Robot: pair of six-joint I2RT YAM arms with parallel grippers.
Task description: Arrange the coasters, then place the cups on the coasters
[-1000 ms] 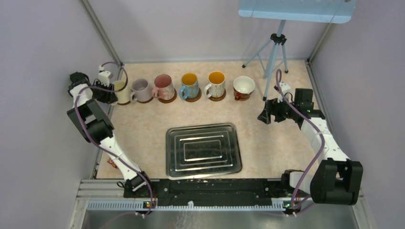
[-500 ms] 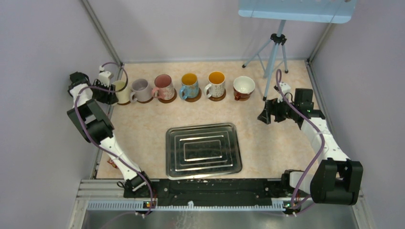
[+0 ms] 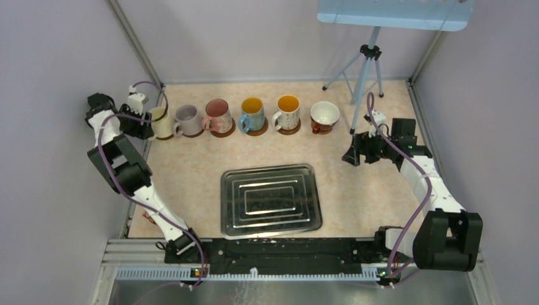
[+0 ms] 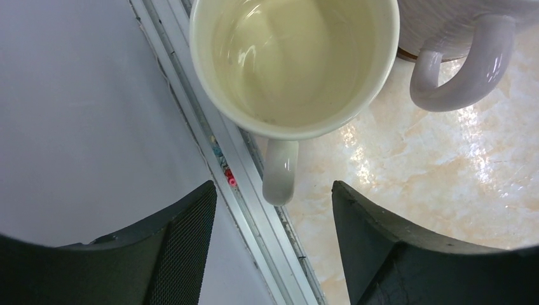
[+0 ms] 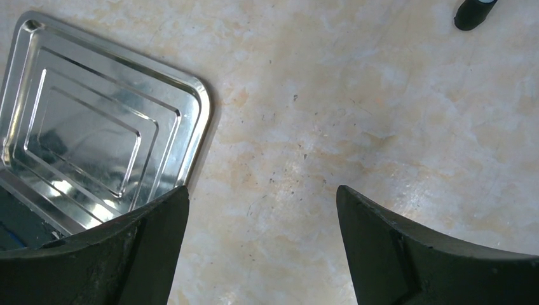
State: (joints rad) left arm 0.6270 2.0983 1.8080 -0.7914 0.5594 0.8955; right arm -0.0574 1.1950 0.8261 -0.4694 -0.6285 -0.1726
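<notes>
Six cups stand in a row at the back: cream [image 3: 162,121], pale lilac [image 3: 187,119], pink [image 3: 218,115], blue-handled [image 3: 252,113], orange-inside [image 3: 287,111] and white with dark red [image 3: 324,115]. Dark coasters [image 3: 223,132] show as rims under several of them. My left gripper [image 3: 141,121] is open at the left wall. In the left wrist view the cream cup [image 4: 292,63] has its handle [image 4: 280,173] pointing into the gap of the left gripper [image 4: 273,197], touching neither finger. My right gripper [image 3: 351,155] hangs open over bare tabletop, seen as the right gripper [image 5: 262,197] in its wrist view.
A silver tray [image 3: 270,200] lies in the middle near the front; its corner [image 5: 95,127] shows left of the right fingers. A tripod [image 3: 365,63] stands at the back right, one foot [image 5: 473,13] in the right wrist view. The frame rail [image 4: 241,190] runs under the left gripper.
The left jaws have opened off the cream cup's handle and the left arm has drawn back slightly toward the wall. The right arm has barely moved.
</notes>
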